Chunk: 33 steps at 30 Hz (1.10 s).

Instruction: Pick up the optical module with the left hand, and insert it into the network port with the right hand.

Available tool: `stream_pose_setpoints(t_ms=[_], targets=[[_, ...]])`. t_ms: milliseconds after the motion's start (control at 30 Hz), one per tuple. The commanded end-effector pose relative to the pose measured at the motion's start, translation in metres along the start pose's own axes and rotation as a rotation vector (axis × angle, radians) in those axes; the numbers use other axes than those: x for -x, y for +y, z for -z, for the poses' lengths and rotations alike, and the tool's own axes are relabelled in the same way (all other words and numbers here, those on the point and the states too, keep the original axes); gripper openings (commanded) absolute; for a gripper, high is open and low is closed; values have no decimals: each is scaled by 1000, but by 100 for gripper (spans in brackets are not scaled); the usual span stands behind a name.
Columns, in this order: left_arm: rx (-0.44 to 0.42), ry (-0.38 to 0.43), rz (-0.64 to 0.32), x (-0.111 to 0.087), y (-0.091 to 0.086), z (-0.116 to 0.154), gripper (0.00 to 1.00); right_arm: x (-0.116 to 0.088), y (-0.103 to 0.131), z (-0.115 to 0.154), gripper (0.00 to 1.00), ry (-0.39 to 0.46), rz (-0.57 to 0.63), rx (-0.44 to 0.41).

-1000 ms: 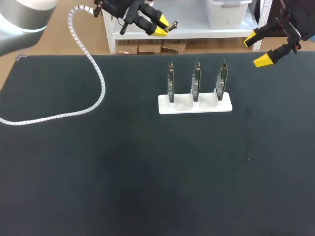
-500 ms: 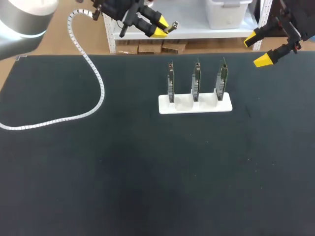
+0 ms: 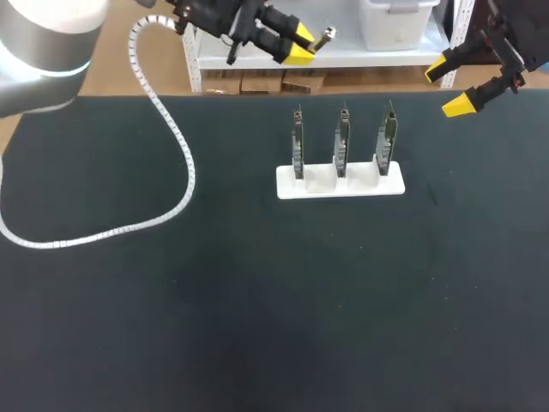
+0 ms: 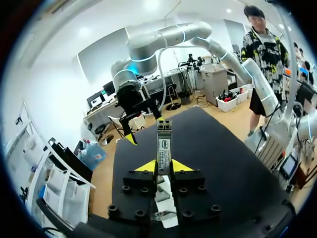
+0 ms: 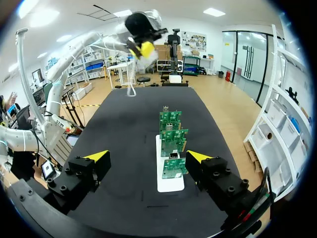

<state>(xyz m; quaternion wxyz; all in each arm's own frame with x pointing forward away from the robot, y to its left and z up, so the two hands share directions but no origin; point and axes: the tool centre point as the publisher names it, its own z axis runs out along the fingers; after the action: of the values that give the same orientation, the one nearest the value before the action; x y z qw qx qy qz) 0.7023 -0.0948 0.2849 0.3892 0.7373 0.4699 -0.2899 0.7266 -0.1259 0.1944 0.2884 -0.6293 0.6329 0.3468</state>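
Head view: left pincer [image 3: 302, 48] holds optical module [image 3: 327, 35] near table's [image 3: 257, 300] far edge.

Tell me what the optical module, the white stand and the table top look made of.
The optical module: likely metal, silvery casing with a dull sheen, printed label. The white stand: probably plastic, smooth, uniform matte white. The table top: black matte covering, perhaps rubber or fabric; no glare.
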Motion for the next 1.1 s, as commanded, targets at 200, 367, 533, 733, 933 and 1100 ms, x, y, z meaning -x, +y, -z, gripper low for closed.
stream_pose_setpoints(t_ms=[200,367,533,733,933,1100], targets=[[162,-140,159,3,-24,-42,0,0,1,0,100,0,1,-2],[166,-207,205,-8,-18,-65,0,0,1,0,100,0,1,-2],[206,-257,235,-7,-8,-82,0,0,1,0,100,0,1,-2],[276,-338,304,-12,-4,-99,0,0,1,0,100,0,1,-2],[275,-339,292,-13,5,-110,0,0,1,0,100,0,1,-2],[265,-384,276,-12,18,-122,0,0,1,0,100,0,1,-2]])
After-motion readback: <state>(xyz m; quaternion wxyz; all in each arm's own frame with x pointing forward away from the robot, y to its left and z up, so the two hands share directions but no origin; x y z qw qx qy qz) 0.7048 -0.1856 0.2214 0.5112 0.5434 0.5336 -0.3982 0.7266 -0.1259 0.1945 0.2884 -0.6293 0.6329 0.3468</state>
